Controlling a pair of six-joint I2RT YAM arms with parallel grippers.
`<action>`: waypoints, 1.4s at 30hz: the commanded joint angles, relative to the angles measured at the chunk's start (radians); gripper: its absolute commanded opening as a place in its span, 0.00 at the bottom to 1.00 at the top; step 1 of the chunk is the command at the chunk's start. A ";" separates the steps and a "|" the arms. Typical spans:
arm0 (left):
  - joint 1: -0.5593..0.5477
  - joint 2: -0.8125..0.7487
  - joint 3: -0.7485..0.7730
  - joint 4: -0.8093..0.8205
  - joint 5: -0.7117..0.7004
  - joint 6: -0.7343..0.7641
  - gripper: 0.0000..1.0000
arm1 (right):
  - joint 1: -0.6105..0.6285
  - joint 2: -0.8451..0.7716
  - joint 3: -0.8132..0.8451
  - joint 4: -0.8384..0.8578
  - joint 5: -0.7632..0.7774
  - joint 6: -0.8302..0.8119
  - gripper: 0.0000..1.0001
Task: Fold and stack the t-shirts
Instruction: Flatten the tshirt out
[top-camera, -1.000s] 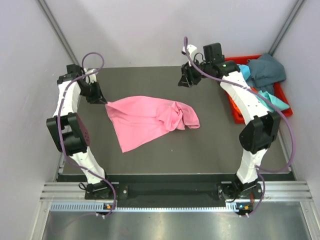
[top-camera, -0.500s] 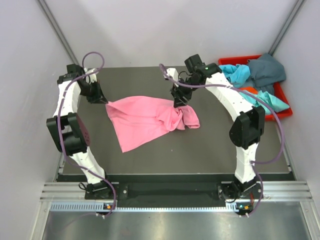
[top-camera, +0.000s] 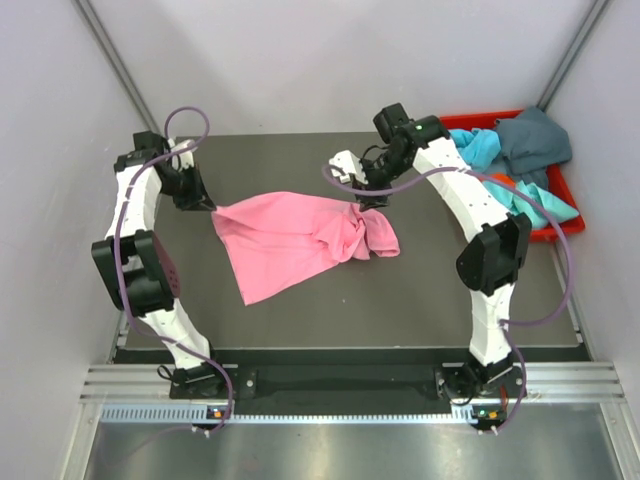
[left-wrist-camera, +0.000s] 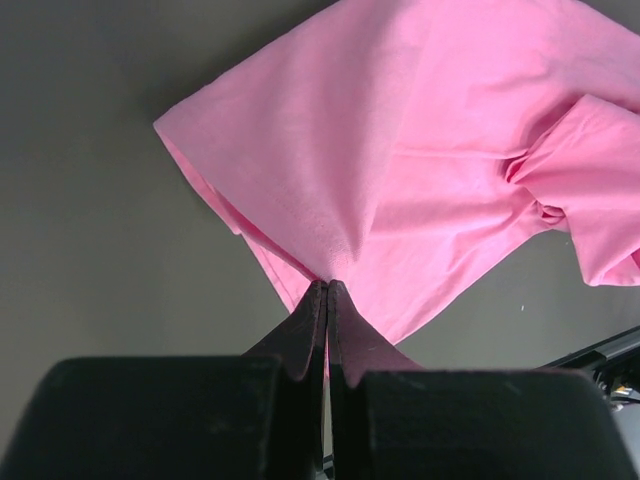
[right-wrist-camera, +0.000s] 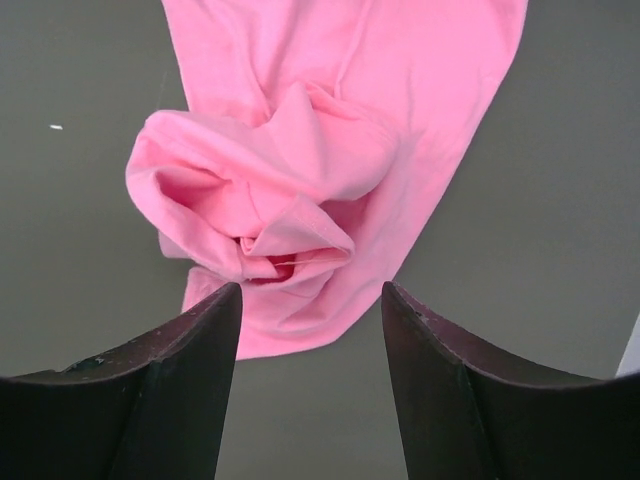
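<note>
On the dark table (top-camera: 400, 290) lies a bright pink t-shirt (top-camera: 290, 240), flat at left, bunched at right. At its left corner the left gripper (left-wrist-camera: 328, 288) is clenched on the cloth. Over the bunched end the right gripper (right-wrist-camera: 310, 288) hovers, jaws parted, holding nothing. Far right, a red bin (top-camera: 560, 230) holds a turquoise t-shirt (top-camera: 478, 145) and a dark teal-grey t-shirt (top-camera: 535, 140).

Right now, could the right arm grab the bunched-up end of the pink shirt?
Probably yes. The right end effector hangs open just above the crumpled end of the pink shirt, with nothing between them. The left end effector only pinches the opposite corner.
</note>
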 joint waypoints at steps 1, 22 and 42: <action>-0.003 -0.068 -0.018 0.001 -0.018 0.027 0.00 | 0.005 0.026 0.033 -0.110 -0.067 -0.216 0.59; -0.002 -0.106 -0.072 0.007 -0.044 0.036 0.00 | 0.069 0.146 0.096 -0.015 -0.073 -0.204 0.57; 0.000 -0.059 -0.042 0.010 -0.030 0.028 0.00 | 0.069 0.158 0.108 0.054 -0.015 -0.102 0.10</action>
